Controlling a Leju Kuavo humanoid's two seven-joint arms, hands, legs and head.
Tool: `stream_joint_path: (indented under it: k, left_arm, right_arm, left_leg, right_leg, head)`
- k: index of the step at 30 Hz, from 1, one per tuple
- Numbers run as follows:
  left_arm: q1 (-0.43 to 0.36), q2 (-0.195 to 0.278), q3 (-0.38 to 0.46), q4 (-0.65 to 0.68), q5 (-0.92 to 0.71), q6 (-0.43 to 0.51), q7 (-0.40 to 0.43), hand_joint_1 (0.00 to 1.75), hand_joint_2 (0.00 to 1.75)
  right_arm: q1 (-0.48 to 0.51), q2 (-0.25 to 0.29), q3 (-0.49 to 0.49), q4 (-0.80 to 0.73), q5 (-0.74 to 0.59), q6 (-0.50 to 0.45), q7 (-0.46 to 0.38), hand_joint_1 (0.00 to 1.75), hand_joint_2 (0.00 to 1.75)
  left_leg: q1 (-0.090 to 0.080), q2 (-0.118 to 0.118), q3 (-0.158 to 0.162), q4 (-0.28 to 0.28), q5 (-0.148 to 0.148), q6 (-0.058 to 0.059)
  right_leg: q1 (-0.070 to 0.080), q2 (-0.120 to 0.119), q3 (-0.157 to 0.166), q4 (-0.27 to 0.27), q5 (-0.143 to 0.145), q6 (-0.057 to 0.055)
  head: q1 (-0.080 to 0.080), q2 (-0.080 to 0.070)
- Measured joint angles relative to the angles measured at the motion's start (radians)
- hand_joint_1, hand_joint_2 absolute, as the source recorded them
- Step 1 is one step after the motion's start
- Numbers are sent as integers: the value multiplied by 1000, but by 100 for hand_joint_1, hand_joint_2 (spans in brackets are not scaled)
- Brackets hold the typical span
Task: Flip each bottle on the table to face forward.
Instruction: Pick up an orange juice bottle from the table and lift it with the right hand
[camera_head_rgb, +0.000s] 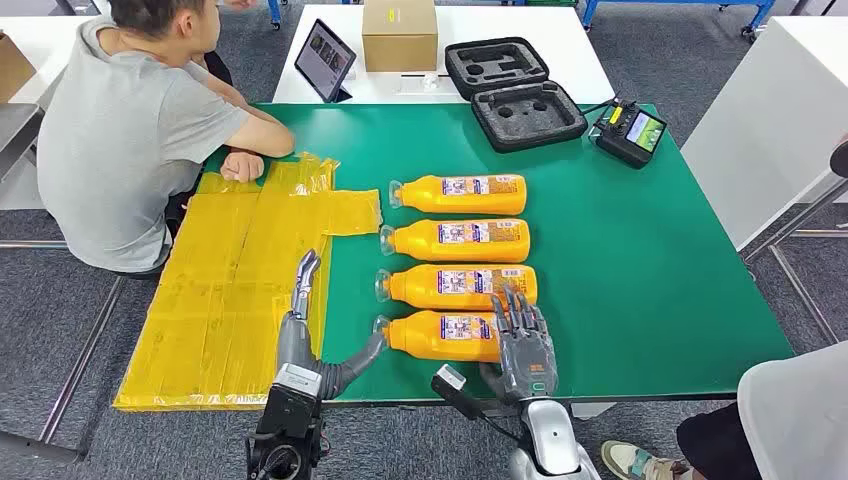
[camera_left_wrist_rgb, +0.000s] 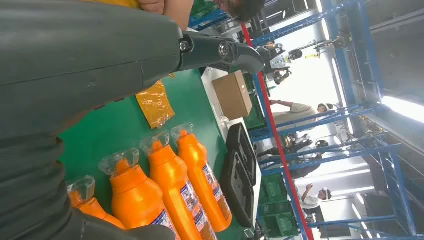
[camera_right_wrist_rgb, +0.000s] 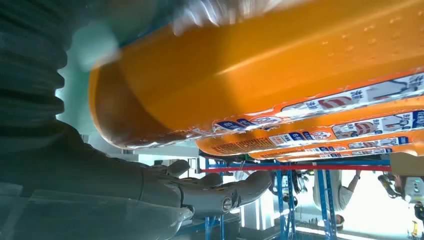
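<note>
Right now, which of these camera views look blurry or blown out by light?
Head view: sharp and evenly lit across the green table. Left wrist view: the bottles are fairly clear, but the bright background is washed out. Right wrist view: the nearest bottle is soft and smeared, too close to focus, with a pale overexposed background.

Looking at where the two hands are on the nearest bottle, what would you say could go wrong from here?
The right hand lies over the base end of the nearest bottle, fingers reaching the next bottle. Turning one may nudge the other, since the row is tightly spaced.

The left hand touches only the neck end, so the bottle might roll toward the table edge nearby.
</note>
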Motion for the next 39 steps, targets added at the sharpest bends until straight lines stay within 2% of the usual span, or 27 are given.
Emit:
stream_joint_path:
  k: [1,2,3,10,22,25,30,36,39]
  left_arm:
    - [-1,0,0,0,0,-1,0,0,175]
    - [-1,0,0,0,0,-2,0,0,175]
    - [-3,0,0,0,1,-4,0,0,175]
    - [-20,0,0,12,2,-11,0,0,175]
    - [-22,0,0,25,2,-18,0,0,175]
    - [-24,0,0,28,4,-23,0,0,175]
    - [-36,0,-1,34,12,-26,0,0,175]
    - [-52,-7,-9,34,13,-25,0,0,175]
    - [-54,-9,-14,33,15,-20,0,0,175]
  right_arm:
    - [-3,0,-1,5,-7,4,-2,119,175]
    - [-6,0,-1,9,-14,9,-5,133,175]
    - [-12,-1,-3,18,-28,20,-10,173,175]
    - [-63,-7,-12,79,-81,110,-31,175,175]
    - [-106,-19,-26,143,-129,145,-59,175,175]
    - [-114,-19,-36,153,-192,162,-121,175,175]
    - [-135,-19,-87,161,-437,272,-337,175,175]
    - [-144,-13,-116,163,-497,322,-397,175,175]
    - [-141,-7,-129,162,-585,381,-476,175,175]
  left_leg:
    - [0,0,0,0,0,0]
    - [0,0,1,0,0,0]
    - [0,0,1,0,0,0]
    - [0,0,9,-1,-3,-3]
    - [0,6,21,-1,-7,-2]
    - [0,9,26,-1,-10,0]
    - [0,22,37,-1,-18,1]
    - [2,28,45,-1,-22,0]
    - [3,28,47,-1,-23,-3]
  right_leg:
    - [0,0,0,0,0,0]
    - [0,0,0,0,0,0]
    - [0,0,-1,0,0,0]
    - [0,0,-1,-1,-4,0]
    - [0,5,9,-2,-6,0]
    - [0,8,13,-2,-6,-1]
    - [0,16,22,-3,-7,-1]
    - [2,20,29,-3,-9,-2]
    - [3,20,30,-3,-10,-4]
  head:
    - [0,0]
    - [0,0]
    - [0,0]
    - [0,0]
    - [0,0]
    - [0,0]
    - [1,0]
    - [0,0]
    - [0,0]
